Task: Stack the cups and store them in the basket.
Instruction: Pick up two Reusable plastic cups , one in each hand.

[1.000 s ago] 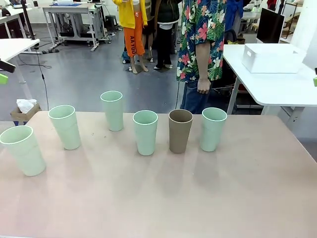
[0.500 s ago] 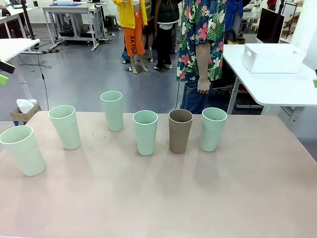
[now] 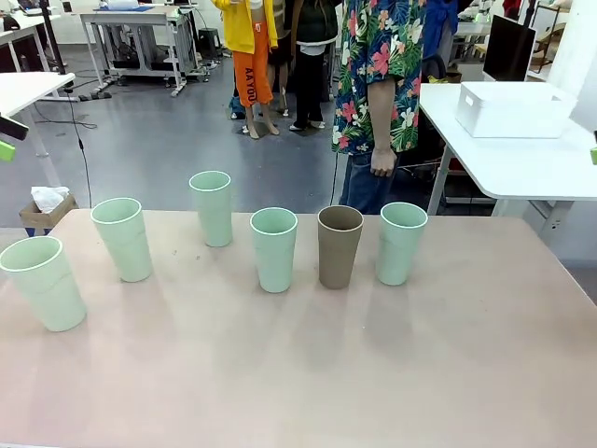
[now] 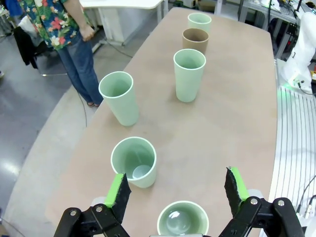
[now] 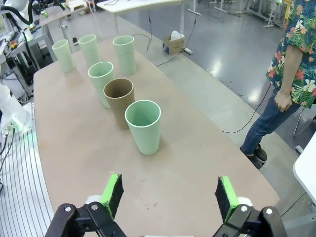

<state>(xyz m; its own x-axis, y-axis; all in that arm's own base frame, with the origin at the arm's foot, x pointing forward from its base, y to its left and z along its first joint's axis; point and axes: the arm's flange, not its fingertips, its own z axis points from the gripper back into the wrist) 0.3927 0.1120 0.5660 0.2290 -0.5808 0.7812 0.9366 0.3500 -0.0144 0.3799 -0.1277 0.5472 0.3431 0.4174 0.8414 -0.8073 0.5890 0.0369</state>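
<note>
Several pale mint green cups and one brown cup stand upright and apart in a loose row across the tan table; the row runs from the leftmost mint cup to the rightmost mint cup. The white basket sits on a separate white table at the far right. My left gripper hangs open high above the table, over a mint cup at the row's left end. My right gripper is open too, above bare table short of a mint cup and the brown cup.
A person in a flowered shirt stands at the far side of the table, one hand hanging down. The white side table stands past the tan table's far right corner. A cardboard box lies on the floor at left.
</note>
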